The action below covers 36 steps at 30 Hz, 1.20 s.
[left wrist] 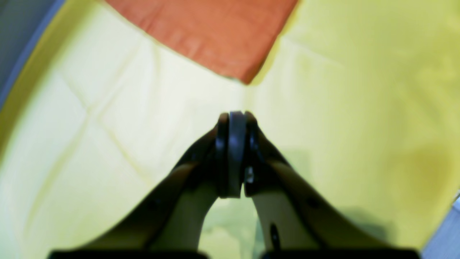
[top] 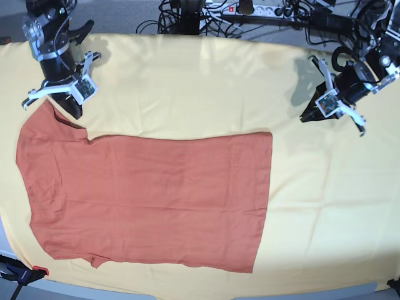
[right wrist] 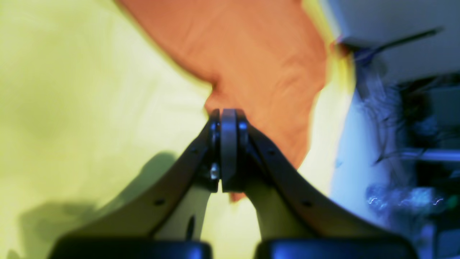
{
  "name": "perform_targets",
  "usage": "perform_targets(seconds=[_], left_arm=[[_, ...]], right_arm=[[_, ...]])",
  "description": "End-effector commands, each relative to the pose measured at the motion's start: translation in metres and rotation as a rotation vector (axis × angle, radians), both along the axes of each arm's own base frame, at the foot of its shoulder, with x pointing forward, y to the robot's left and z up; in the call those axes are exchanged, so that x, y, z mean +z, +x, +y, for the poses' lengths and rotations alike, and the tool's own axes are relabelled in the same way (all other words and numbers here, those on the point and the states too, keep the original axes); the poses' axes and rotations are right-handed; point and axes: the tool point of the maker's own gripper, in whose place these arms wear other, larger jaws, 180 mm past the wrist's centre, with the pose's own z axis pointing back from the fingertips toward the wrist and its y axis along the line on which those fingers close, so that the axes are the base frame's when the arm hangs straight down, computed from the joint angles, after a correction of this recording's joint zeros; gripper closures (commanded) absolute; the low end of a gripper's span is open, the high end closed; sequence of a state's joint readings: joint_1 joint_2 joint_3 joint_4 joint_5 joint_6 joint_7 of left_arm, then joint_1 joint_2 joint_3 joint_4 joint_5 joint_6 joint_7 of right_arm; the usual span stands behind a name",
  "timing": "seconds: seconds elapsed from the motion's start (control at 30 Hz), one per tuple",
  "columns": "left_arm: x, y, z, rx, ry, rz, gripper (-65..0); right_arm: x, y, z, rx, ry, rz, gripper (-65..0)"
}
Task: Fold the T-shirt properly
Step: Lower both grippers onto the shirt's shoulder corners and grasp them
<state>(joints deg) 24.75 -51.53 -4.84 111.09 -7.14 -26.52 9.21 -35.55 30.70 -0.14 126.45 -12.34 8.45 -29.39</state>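
Note:
The rust-orange T-shirt (top: 150, 200) lies spread flat on the pale-yellow cloth (top: 187, 87), its neck end at the base view's left and its hem at the right. My right gripper (top: 74, 112) is at the shirt's upper left sleeve; in the right wrist view this gripper (right wrist: 228, 113) is shut, with its tips at the edge of the T-shirt (right wrist: 251, 54) and nothing seen between them. My left gripper (top: 307, 117) hovers over bare cloth beyond the hem's upper corner. In its own view that gripper (left wrist: 231, 117) is shut and empty, with a corner of the T-shirt (left wrist: 208, 32) ahead.
Cables and a power strip (top: 250, 9) run along the table's back edge. A clamp (top: 19, 273) grips the front left corner. The yellow cloth (left wrist: 107, 108) covers nearly the whole tabletop, with wide bare cloth to the right of the shirt.

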Motion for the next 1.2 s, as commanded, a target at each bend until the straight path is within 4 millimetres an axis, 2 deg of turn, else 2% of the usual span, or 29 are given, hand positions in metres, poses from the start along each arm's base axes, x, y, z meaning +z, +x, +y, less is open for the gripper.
perform_targets(seconds=[0.0,0.07,0.13,0.17,0.23,0.27,0.33,0.53,0.63,0.73,0.8,0.93,0.97,1.17], left_arm=[[0.009,0.008,-0.005,-0.040,-0.005,-0.041,-4.8],[-0.002,0.013,-0.009,-0.092,0.033,-0.038,-18.0],[-0.009,0.022,-0.015,-0.129,0.053,-0.042,-30.5],[-0.011,0.026,-0.019,-0.146,0.062,-0.043,-34.2],[-0.015,0.035,-0.027,-0.189,0.088,-0.059,-35.6],[-0.017,0.040,-0.031,-0.210,0.106,-0.068,-35.6],[-0.022,0.052,-0.035,-0.226,0.140,-0.091,-35.6],[-0.046,0.074,-0.047,-0.238,0.155,-0.064,-35.6],[-0.049,0.090,-0.058,-0.238,0.145,-0.071,-35.6],[-0.046,0.101,-0.069,-0.246,0.133,-0.082,-35.3],[-0.044,0.103,-0.072,-0.256,0.130,-0.083,-29.8],[-0.043,0.103,-0.073,-0.263,0.131,-0.080,-11.7],[-0.043,0.103,-0.073,-0.262,0.131,-0.080,-9.1],[-0.046,0.104,-0.069,-0.251,0.148,-0.071,-5.7]], right_arm=[[0.003,0.004,-0.007,0.000,-0.027,-0.020,0.0],[-0.006,0.006,-0.014,-0.017,-0.038,-0.001,-1.1],[-0.012,0.005,-0.017,-0.025,-0.043,0.014,-13.3],[-0.013,0.004,-0.018,-0.025,-0.043,0.017,-19.9],[-0.014,0.004,-0.018,-0.029,-0.041,0.023,-31.9],[-0.014,0.003,-0.018,-0.034,-0.031,0.027,-36.3],[-0.014,0.004,-0.018,-0.042,-0.021,0.022,-39.4],[-0.014,0.003,-0.020,-0.049,-0.026,0.029,-39.4],[-0.014,0.003,-0.021,-0.051,-0.030,0.028,-39.4],[-0.018,0.002,-0.031,-0.081,-0.048,0.045,-39.4],[-0.024,0.001,-0.044,-0.105,-0.066,0.061,-39.4],[-0.040,0.007,-0.063,-0.119,-0.067,0.121,-39.4],[-0.044,0.008,-0.066,-0.115,-0.069,0.136,-39.4],[-0.061,0.028,-0.085,-0.119,-0.028,0.199,-39.2]])
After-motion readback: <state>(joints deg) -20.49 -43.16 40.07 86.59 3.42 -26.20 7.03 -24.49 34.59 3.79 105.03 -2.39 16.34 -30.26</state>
